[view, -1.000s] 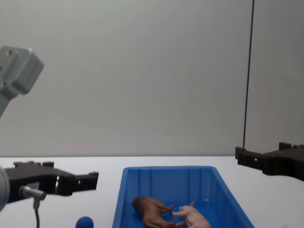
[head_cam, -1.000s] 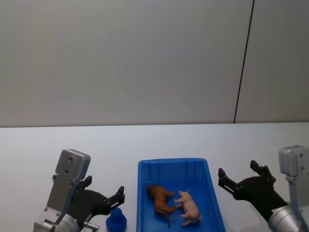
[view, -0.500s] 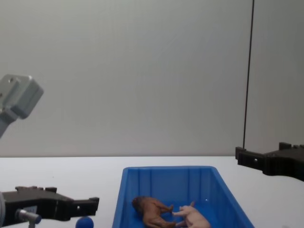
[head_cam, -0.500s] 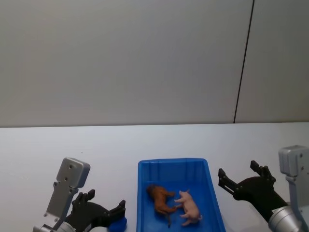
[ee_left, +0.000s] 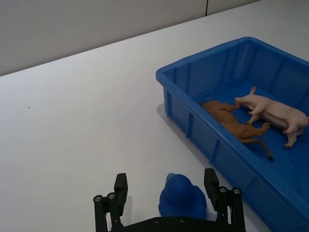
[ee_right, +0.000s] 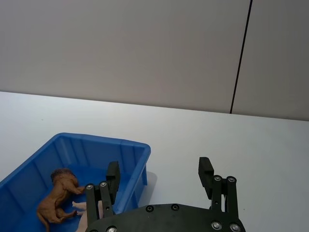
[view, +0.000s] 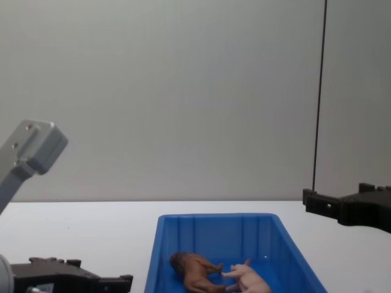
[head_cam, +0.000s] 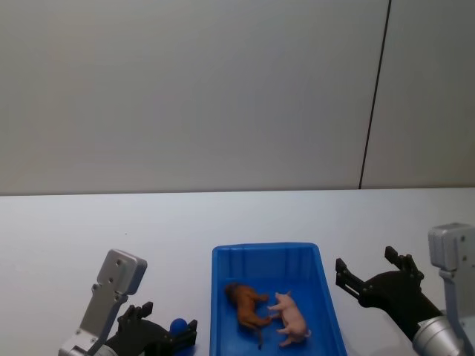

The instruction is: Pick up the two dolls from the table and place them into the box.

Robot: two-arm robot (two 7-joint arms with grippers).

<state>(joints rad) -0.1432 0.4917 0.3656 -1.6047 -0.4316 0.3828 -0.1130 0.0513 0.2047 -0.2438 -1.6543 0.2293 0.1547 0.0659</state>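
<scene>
Both dolls lie on their sides inside the blue box (head_cam: 266,249): the reddish-brown doll (head_cam: 247,305) to the left, the pale pink pig-like doll (head_cam: 292,319) touching it on the right. They also show in the left wrist view, brown doll (ee_left: 231,121) and pink doll (ee_left: 275,110). My left gripper (head_cam: 169,325) is open and low over the table (head_cam: 74,237), left of the box. Its fingers straddle a small dark-blue toy duck (ee_left: 182,198). My right gripper (head_cam: 365,261) hovers open and holding nothing, right of the box.
The dark-blue toy duck rests on the white tabletop close to the box's left wall (ee_left: 193,121). Bare tabletop stretches behind and on both sides of the box. A grey wall rises past the table's far edge.
My left arm has sunk lower and drawn back towards the near edge, so its open fingers now flank the blue toy duck. The right arm, dolls and box have not moved.
</scene>
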